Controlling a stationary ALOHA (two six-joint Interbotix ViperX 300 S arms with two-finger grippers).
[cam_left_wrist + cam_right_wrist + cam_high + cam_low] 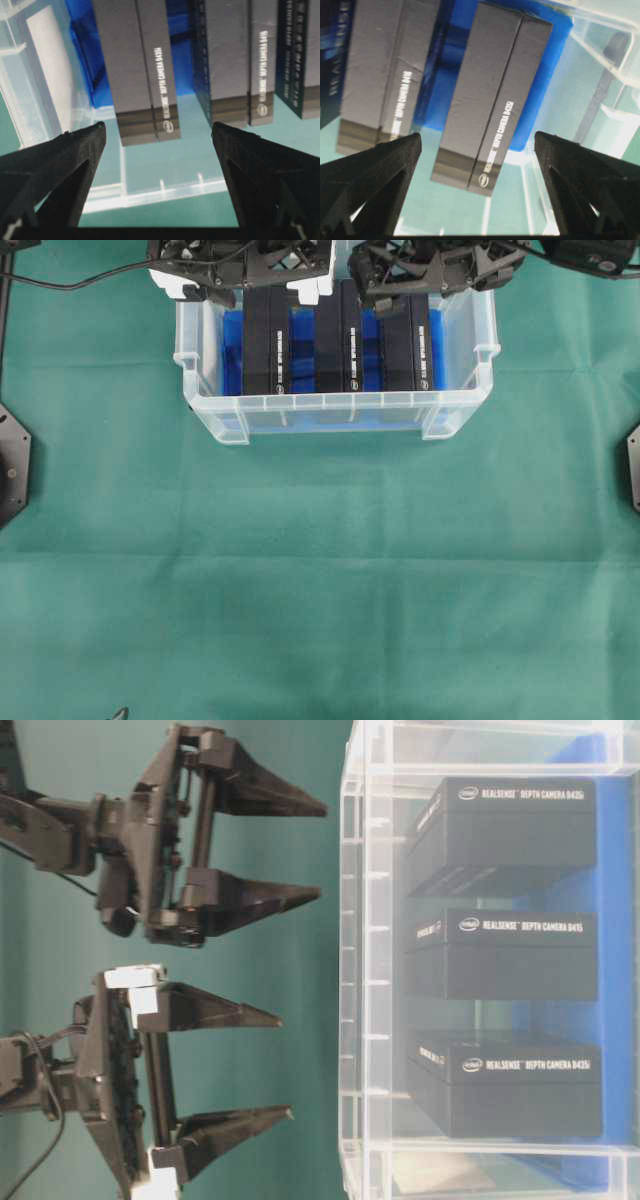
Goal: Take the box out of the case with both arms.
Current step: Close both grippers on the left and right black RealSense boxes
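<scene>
arms (330, 265): cut by top edge | case (365, 970): cut at right

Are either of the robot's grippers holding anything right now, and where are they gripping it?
Nothing is held. Left gripper and right gripper hover with jaws open above the black cardboard boxes.

The case (330, 412) was translucent clear plastic, lined with a blue sheet (232, 352); three boxes (266, 340) were black with white lettering. The tablecloth (320, 570) was plain green.
</scene>
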